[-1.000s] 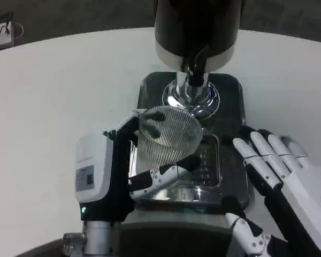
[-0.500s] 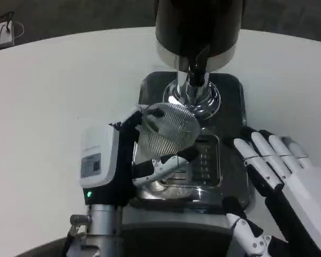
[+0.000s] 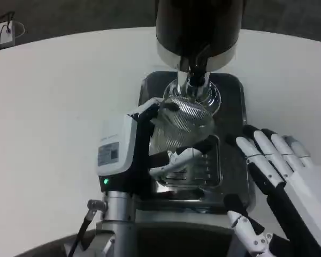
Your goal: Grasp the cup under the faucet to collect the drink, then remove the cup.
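Cup (image 3: 183, 126) clamped in left hand (image 3: 150, 155) fingers near faucet (image 3: 195, 72); tilted, drink could be missed; right hand (image 3: 281, 168) fingers apart.

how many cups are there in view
1. A clear ribbed cup is held by the left hand just under the dispenser's faucet, above the metal drip tray. The right hand holds nothing. None seems hidden behind the dispenser, though I can't rule it out.

clear ribbed cup (image 3: 182, 126), white table (image 3: 53, 107)
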Action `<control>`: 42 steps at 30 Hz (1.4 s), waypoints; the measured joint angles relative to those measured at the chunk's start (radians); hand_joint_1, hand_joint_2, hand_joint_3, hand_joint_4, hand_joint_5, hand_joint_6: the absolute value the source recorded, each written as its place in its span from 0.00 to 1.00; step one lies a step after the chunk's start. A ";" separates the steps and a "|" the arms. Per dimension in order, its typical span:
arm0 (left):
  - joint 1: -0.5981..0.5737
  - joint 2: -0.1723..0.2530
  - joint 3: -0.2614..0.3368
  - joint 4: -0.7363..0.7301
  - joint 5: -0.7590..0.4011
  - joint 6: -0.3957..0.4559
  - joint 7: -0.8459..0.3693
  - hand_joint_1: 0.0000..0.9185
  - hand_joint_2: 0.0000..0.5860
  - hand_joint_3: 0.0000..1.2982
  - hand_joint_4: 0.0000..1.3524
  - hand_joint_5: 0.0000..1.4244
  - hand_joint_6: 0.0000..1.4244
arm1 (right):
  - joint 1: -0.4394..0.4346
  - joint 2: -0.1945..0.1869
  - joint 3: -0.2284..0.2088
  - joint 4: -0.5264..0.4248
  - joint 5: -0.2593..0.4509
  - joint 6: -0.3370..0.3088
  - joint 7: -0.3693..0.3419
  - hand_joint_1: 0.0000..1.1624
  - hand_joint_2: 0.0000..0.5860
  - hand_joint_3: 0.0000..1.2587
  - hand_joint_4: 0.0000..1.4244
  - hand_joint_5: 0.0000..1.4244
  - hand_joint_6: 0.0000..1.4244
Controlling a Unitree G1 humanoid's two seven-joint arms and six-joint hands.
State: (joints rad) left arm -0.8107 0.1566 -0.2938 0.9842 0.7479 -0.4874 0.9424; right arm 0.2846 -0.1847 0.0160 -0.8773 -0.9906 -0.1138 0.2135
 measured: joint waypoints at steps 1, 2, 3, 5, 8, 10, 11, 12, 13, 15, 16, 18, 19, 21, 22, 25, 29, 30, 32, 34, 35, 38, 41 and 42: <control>-0.015 0.000 -0.001 0.018 -0.001 -0.003 0.001 0.78 0.16 0.75 0.78 0.91 1.00 | 0.002 0.000 -0.002 0.000 0.000 0.000 0.000 0.10 0.90 0.07 0.00 0.00 0.00; -0.024 0.000 -0.003 0.030 -0.002 -0.006 0.002 0.78 0.16 0.75 0.78 0.91 1.00 | 0.003 0.000 -0.004 0.000 0.001 0.000 0.001 0.10 0.90 0.07 0.00 0.00 0.00; -0.029 0.000 -0.004 0.039 -0.003 -0.010 0.004 0.78 0.16 0.74 0.77 0.91 1.00 | 0.004 0.000 -0.006 0.000 0.001 0.001 0.001 0.10 0.90 0.07 0.00 0.00 0.00; -0.041 0.000 -0.011 0.056 -0.003 -0.016 0.006 0.78 0.15 0.73 0.77 0.90 1.00 | 0.007 0.000 -0.008 0.000 0.006 0.003 0.001 0.10 0.90 0.07 0.00 0.00 0.00; -0.049 0.001 -0.019 0.071 -0.005 -0.025 0.012 0.75 0.12 0.69 0.71 0.85 1.00 | 0.008 -0.001 -0.008 0.000 0.013 0.005 0.001 0.10 0.90 0.07 0.00 0.00 0.00; -0.049 0.003 -0.023 0.076 -0.008 -0.033 0.015 0.71 0.06 0.62 0.62 0.78 0.94 | 0.007 -0.001 -0.008 0.000 0.015 0.007 0.001 0.10 0.90 0.07 0.00 0.00 0.00; -0.049 0.004 -0.025 0.077 -0.010 -0.033 0.015 0.68 0.05 0.58 0.58 0.74 0.91 | 0.007 -0.001 -0.008 0.000 0.015 0.007 0.001 0.10 0.90 0.07 0.00 0.00 0.00; -0.049 0.007 -0.028 0.077 -0.010 -0.033 0.015 0.63 0.04 0.54 0.52 0.70 0.88 | 0.006 -0.001 -0.008 0.000 0.015 0.008 0.001 0.10 0.90 0.07 0.00 0.00 0.00; -0.049 0.012 -0.033 0.077 -0.010 -0.033 0.016 0.58 0.05 0.50 0.48 0.67 0.84 | 0.005 -0.001 -0.008 0.000 0.016 0.008 0.001 0.10 0.90 0.07 0.00 0.00 0.00; -0.048 0.020 -0.040 0.075 -0.010 -0.035 0.018 0.46 0.10 0.42 0.39 0.60 0.75 | 0.001 -0.001 -0.008 0.000 0.016 0.008 0.001 0.10 0.90 0.07 0.00 0.00 0.00; -0.047 0.022 -0.042 0.074 -0.010 -0.035 0.019 0.42 0.10 0.38 0.34 0.57 0.71 | -0.001 -0.001 -0.008 0.000 0.016 0.008 0.001 0.10 0.90 0.07 0.00 0.00 0.00; -0.039 0.025 -0.044 0.065 -0.010 -0.034 0.022 0.37 0.10 0.31 0.28 0.53 0.66 | -0.004 -0.002 -0.007 0.001 0.016 0.008 0.001 0.10 0.90 0.07 0.00 0.00 0.00; -0.034 0.025 -0.045 0.062 -0.010 -0.034 0.024 0.35 0.10 0.28 0.26 0.51 0.63 | -0.005 -0.002 -0.007 0.002 0.016 0.008 0.001 0.10 0.90 0.07 0.00 0.00 0.00; -0.019 0.028 -0.045 0.058 -0.010 -0.030 0.024 0.33 0.11 0.22 0.20 0.47 0.56 | -0.006 -0.001 -0.006 0.005 0.016 0.008 0.001 0.10 0.90 0.07 0.00 0.00 0.00; -0.010 0.031 -0.047 0.058 -0.009 -0.026 0.023 0.31 0.12 0.18 0.16 0.44 0.51 | -0.007 -0.002 -0.006 0.006 0.016 0.009 0.001 0.10 0.90 0.07 0.00 0.00 0.00; -0.006 0.032 -0.046 0.056 -0.013 -0.026 0.023 0.27 0.09 0.11 0.10 0.38 0.43 | -0.009 -0.002 -0.004 0.008 0.016 0.009 0.001 0.10 0.90 0.07 0.00 0.00 0.00; -0.006 0.033 -0.047 0.044 -0.026 -0.026 0.023 0.22 0.08 0.09 0.07 0.37 0.40 | -0.009 -0.001 -0.003 0.010 0.016 0.009 0.001 0.10 0.90 0.07 0.00 0.00 0.00; -0.006 0.033 -0.047 0.044 -0.027 -0.026 0.023 0.20 0.07 0.08 0.06 0.35 0.38 | -0.009 -0.001 -0.002 0.011 0.016 0.009 0.001 0.10 0.90 0.07 0.00 0.00 0.00; -0.006 0.033 -0.049 0.043 -0.028 -0.026 0.019 0.19 0.06 0.06 0.04 0.34 0.36 | -0.009 -0.001 -0.002 0.011 0.016 0.009 0.001 0.10 0.90 0.07 0.00 0.00 0.00; -0.006 0.032 -0.052 0.041 -0.030 -0.026 0.009 0.19 0.05 0.05 0.03 0.34 0.36 | -0.008 -0.001 0.000 0.011 0.016 0.009 0.001 0.10 0.90 0.07 0.00 0.00 0.00; -0.006 0.032 -0.054 0.039 -0.032 -0.026 0.001 0.19 0.05 0.05 0.03 0.34 0.37 | -0.008 -0.001 0.001 0.011 0.016 0.009 0.001 0.10 0.90 0.07 0.00 0.00 0.00; -0.007 0.032 -0.056 0.038 -0.036 -0.026 -0.015 0.18 0.05 0.04 0.01 0.34 0.38 | -0.007 0.000 0.003 0.011 0.016 0.009 0.001 0.10 0.90 0.07 0.00 0.00 0.00; -0.010 0.030 -0.057 0.038 -0.038 -0.026 -0.030 0.17 0.05 0.03 0.01 0.34 0.39 | -0.007 0.001 0.005 0.011 0.016 0.009 0.001 0.10 0.90 0.07 0.00 0.00 0.00; -0.011 0.029 -0.057 0.038 -0.038 -0.026 -0.033 0.17 0.05 0.03 0.01 0.34 0.38 | -0.007 0.001 0.005 0.011 0.016 0.009 0.001 0.10 0.90 0.07 0.00 0.00 0.00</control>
State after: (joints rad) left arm -0.8216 0.1857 -0.3509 1.0219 0.7099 -0.5137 0.9092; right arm 0.2771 -0.1833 0.0210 -0.8658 -0.9748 -0.1043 0.2144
